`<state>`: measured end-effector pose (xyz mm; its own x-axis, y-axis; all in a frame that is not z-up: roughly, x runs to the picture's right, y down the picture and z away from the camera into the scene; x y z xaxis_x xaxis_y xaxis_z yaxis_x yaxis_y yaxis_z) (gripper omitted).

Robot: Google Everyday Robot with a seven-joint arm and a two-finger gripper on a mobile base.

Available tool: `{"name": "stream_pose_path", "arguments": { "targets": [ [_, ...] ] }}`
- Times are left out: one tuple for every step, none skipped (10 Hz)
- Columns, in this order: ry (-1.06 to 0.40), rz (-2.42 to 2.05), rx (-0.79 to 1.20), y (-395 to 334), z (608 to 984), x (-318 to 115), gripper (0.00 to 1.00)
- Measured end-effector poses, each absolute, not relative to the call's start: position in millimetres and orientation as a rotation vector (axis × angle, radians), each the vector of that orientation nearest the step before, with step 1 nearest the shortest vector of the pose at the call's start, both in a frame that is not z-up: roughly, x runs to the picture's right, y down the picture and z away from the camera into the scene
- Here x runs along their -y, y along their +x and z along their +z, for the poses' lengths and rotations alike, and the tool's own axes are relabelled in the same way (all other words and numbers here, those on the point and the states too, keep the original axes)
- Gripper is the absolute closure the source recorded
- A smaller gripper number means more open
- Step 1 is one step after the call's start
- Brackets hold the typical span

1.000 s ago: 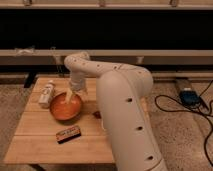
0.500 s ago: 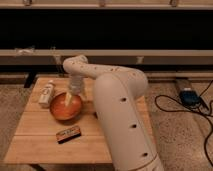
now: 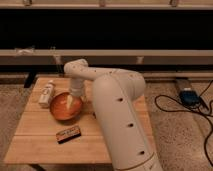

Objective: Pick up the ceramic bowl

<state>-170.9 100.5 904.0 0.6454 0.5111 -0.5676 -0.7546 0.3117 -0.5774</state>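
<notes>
The ceramic bowl is wide, shallow and glossy orange-brown. It sits on the wooden table, left of middle. My white arm reaches in from the lower right and bends down over the bowl. My gripper points down into the bowl's right half, at or just above its inner surface.
A white bottle lies just left of the bowl near the table's back left. A small dark bar-shaped packet lies in front of the bowl. A blue device with black cables sits on the floor at right.
My gripper has moved mainly down, further into the bowl's right half. The bowl, bottle and packet have not moved.
</notes>
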Motion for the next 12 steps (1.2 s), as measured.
{"name": "stream_pose_path", "arguments": {
  "targets": [
    [-0.932,0.859,-0.303,-168.2,903.8,-100.8,0.42],
    [-0.936,0.864,-0.302,-166.9,903.5,-100.8,0.51],
    [-0.937,0.872,-0.301,-163.5,903.8,-100.3,0.61],
    [-0.935,0.884,-0.292,-162.1,903.6,-97.9,0.73],
    [-0.935,0.889,-0.287,-162.8,902.4,-96.8,0.81],
    [-0.937,0.894,-0.28,-163.9,900.4,-96.0,0.91],
    [-0.935,0.906,-0.274,-161.0,899.0,-93.4,0.98],
    [-0.934,0.922,-0.267,-157.4,897.4,-90.9,1.0],
    [-0.935,0.933,-0.258,-156.2,895.2,-89.0,1.0],
    [-0.926,0.952,-0.236,-154.1,891.4,-81.9,1.0],
    [-0.909,0.975,-0.203,-150.8,882.5,-68.3,1.0],
    [-0.898,0.984,-0.183,-149.3,873.7,-58.2,1.0]
  ]
}}
